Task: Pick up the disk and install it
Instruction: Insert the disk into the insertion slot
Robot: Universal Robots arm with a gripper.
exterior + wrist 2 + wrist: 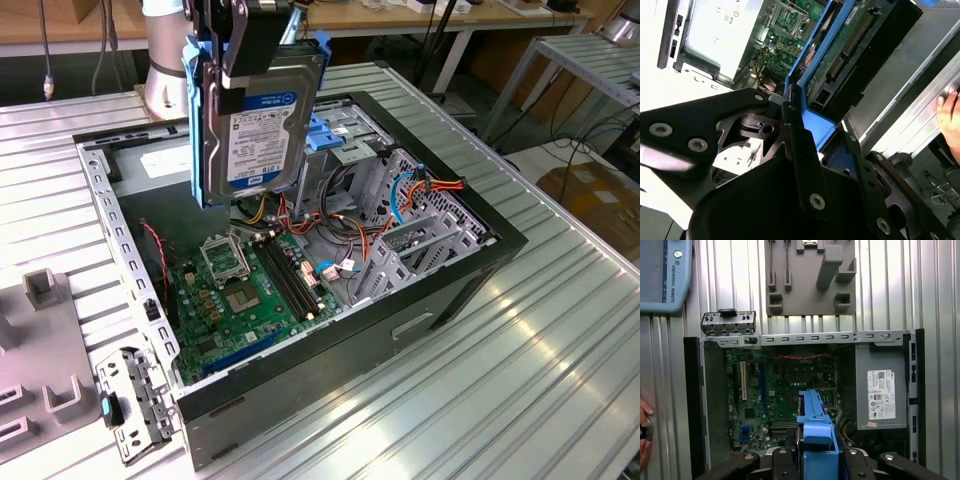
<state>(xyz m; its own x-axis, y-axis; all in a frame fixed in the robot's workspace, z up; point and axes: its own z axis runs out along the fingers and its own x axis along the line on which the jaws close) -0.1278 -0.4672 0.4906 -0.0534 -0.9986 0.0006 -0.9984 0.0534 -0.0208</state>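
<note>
Gripper (245, 75) closed on the disk (258, 135), held on edge above the open case (330, 390); best squared to the far drive cage (360, 120) and lowered clear of cables (300, 225)

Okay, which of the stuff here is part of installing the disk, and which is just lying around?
For the job: disk, held on edge by the gripper; open case beneath it.

Lying about: grey fixture plate; loose metal bracket; pendant.
</note>
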